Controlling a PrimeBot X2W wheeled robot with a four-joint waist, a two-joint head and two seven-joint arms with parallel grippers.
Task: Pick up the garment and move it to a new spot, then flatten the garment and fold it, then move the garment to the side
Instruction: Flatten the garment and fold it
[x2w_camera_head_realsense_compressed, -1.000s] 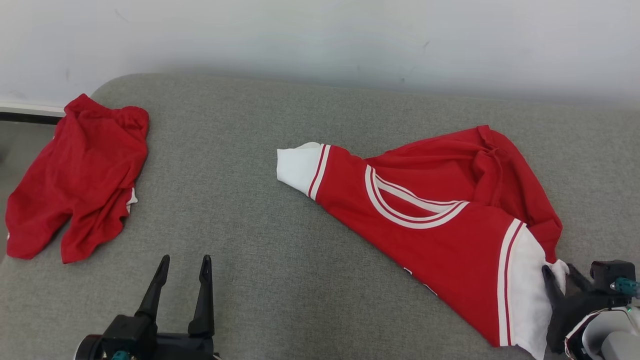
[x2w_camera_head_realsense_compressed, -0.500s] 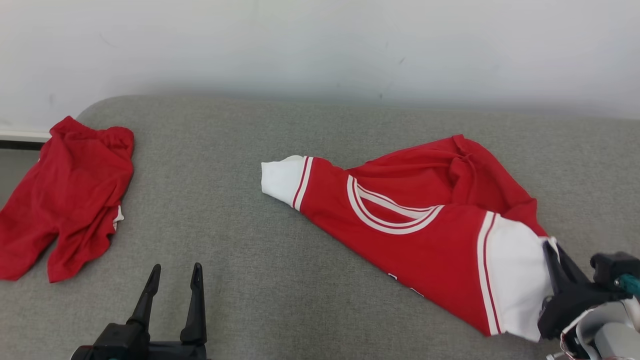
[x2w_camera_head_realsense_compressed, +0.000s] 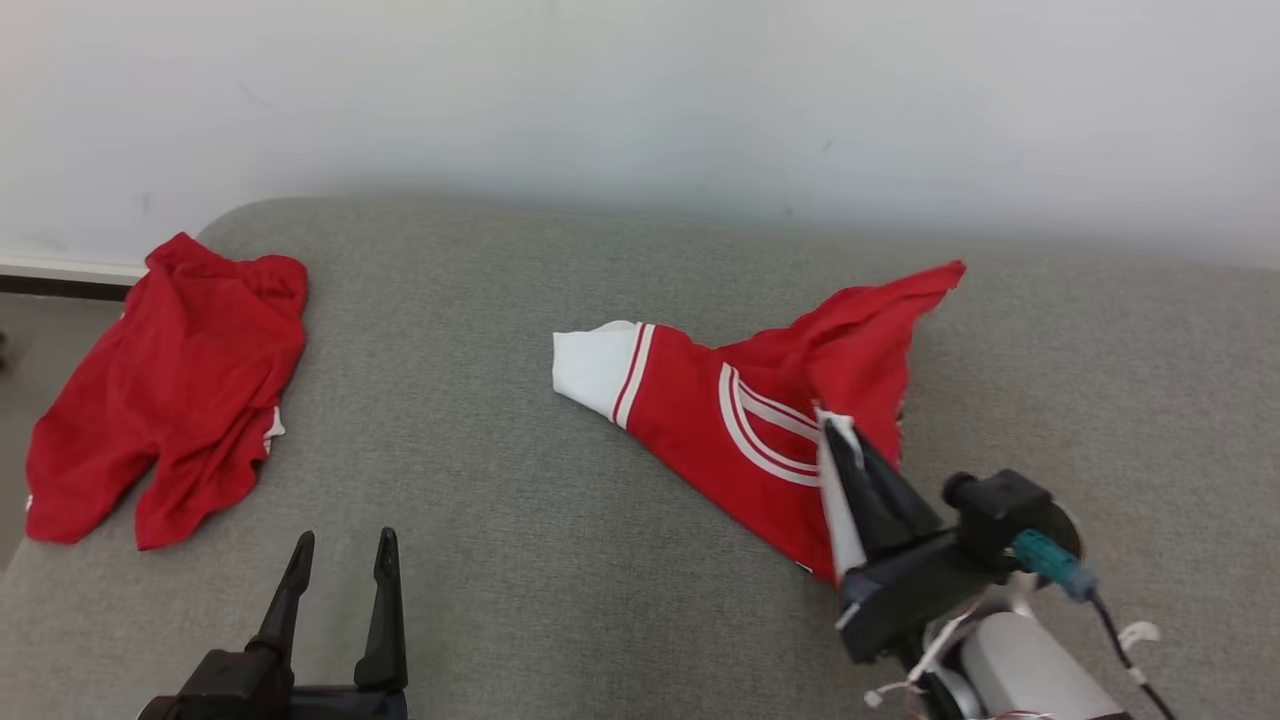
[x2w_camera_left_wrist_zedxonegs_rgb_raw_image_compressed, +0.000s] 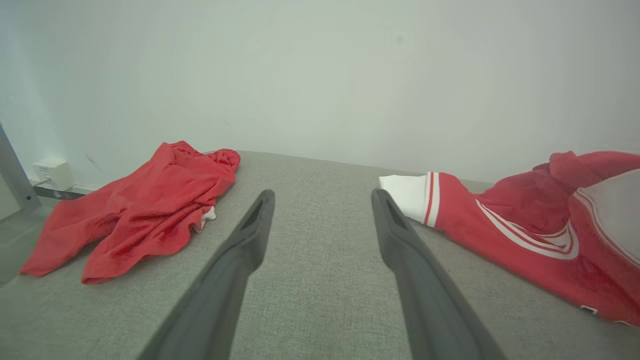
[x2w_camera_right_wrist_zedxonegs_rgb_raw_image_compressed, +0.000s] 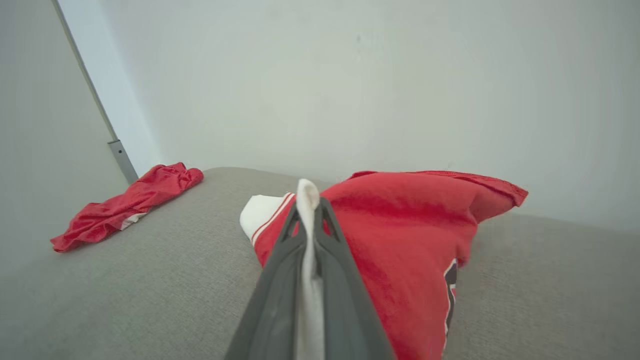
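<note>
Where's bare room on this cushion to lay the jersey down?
Widest bare cushion: between the red shorts and the jersey, ahead of the left gripper. Also the right end past the jersey. Crowded where the right gripper pinches the white sleeve.

Right jaws pinched shut, seemingly raised; left jaws spread wide.

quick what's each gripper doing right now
left gripper: open, holding nothing
right gripper: shut on the red jersey, pinching its white sleeve
</note>
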